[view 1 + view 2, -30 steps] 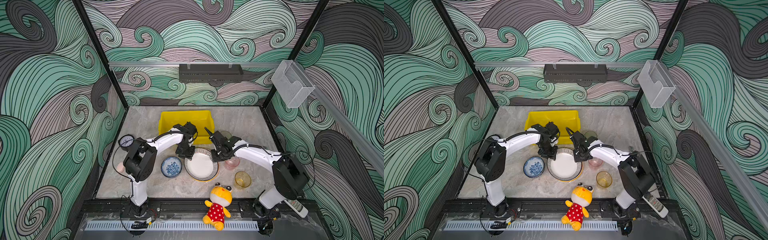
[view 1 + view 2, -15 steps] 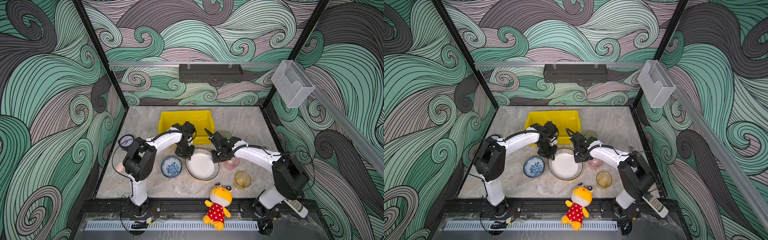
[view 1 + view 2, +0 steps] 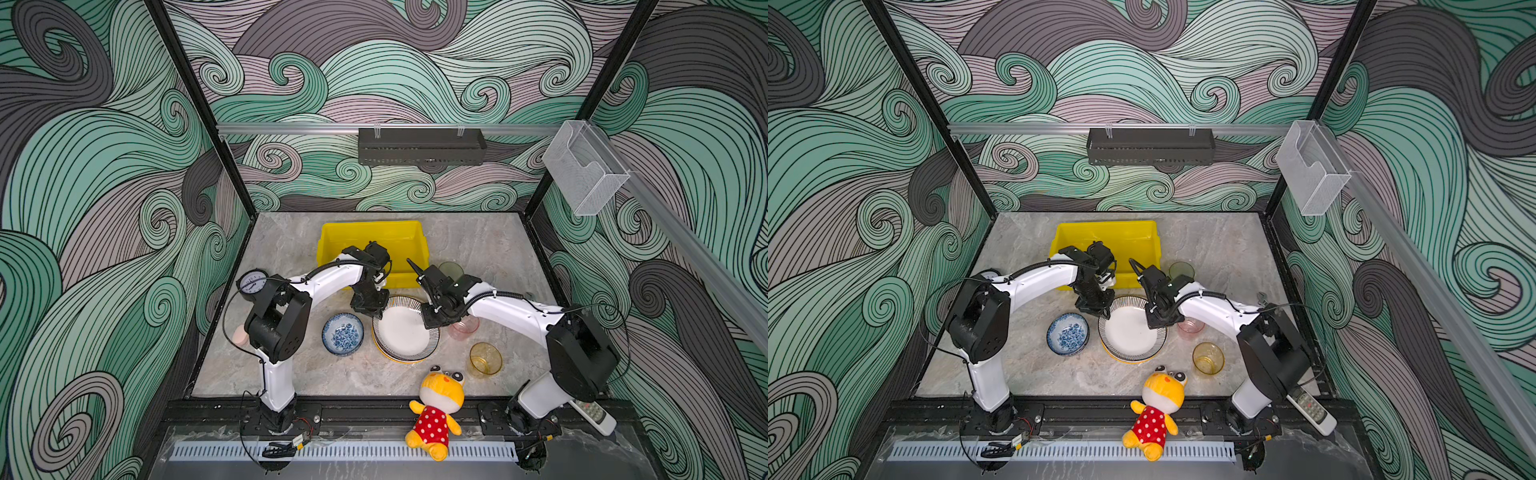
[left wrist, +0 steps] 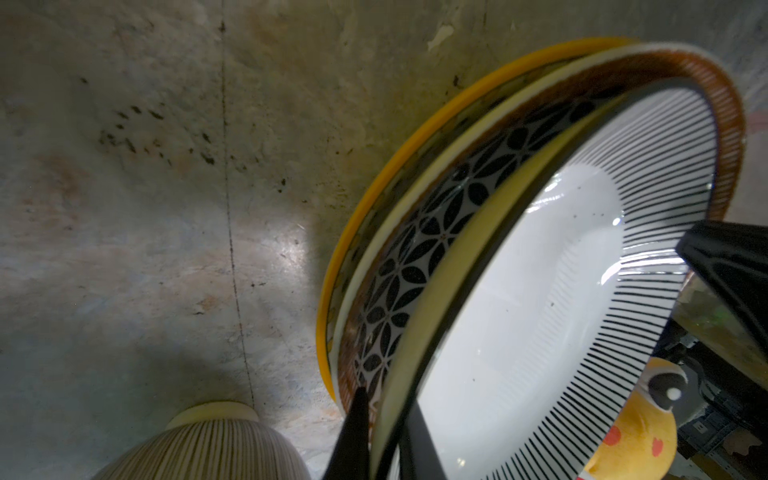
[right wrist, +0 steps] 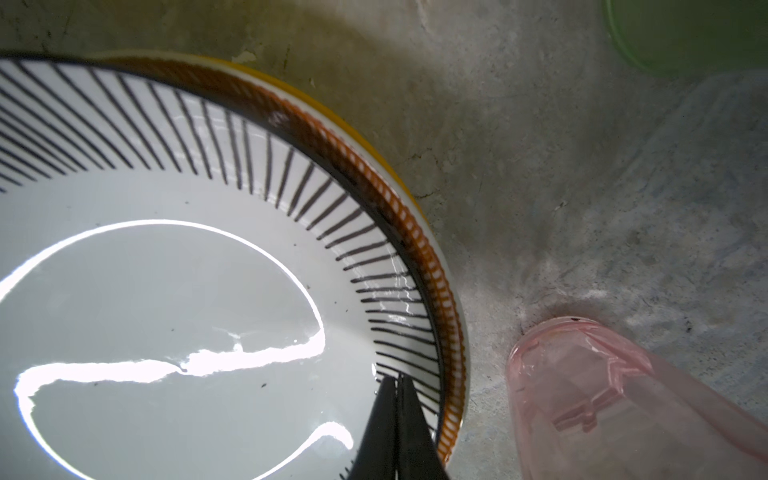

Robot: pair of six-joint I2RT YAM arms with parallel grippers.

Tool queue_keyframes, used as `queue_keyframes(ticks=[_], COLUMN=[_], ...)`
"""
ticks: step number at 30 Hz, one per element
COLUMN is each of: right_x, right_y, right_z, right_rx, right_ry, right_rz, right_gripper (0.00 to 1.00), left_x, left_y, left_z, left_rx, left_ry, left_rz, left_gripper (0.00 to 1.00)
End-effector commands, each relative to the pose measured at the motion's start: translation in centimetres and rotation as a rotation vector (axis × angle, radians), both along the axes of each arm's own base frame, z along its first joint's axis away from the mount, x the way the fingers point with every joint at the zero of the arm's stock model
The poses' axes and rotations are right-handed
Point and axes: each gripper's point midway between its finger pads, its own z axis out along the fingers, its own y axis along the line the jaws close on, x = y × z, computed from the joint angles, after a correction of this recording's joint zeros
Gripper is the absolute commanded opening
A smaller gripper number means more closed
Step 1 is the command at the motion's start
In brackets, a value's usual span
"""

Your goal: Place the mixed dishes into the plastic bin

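Striped plate (image 3: 405,334): tilted above geometric plate (image 4: 436,232).
Left gripper (image 4: 386,405): clamped on its rim.
Right gripper (image 5: 397,380): closed, tips against striped plate's inside.

Main change: the left gripper (image 4: 384,411) has clamped onto the rim of the striped plate (image 3: 405,332). A second ago its jaws were still gaping there. The plate has scooted a hair toward the right gripper (image 5: 397,380), which has crept slightly further in over the plate's opposite rim.
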Motion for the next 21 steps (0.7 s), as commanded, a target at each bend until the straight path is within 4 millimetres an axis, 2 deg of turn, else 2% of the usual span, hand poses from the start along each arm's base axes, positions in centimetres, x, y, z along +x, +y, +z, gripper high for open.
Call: queue_keyframes(ticks=[1, 8, 21], right_x=[0.4, 0.9, 1.2], right_y=[0.3, 0.9, 0.4], right_z=[2.2, 4.6, 8.3], right_rx=[0.036, 0.103, 0.175], right_ry=[-0.041, -0.117, -0.232], right_rz=[-0.015, -0.019, -0.047], right_gripper=[0.07, 0.13, 0.21], left_x=[0.8, 0.7, 0.3], left_y=[1.7, 1.8, 1.6], left_z=[0.6, 1.8, 4.4], left_rx=[0.07, 0.045, -0.025], left_ry=[-0.048, -0.071, -0.137], left_rz=[0.03, 0.021, 0.016], left_gripper=[0.0, 0.0, 0.0])
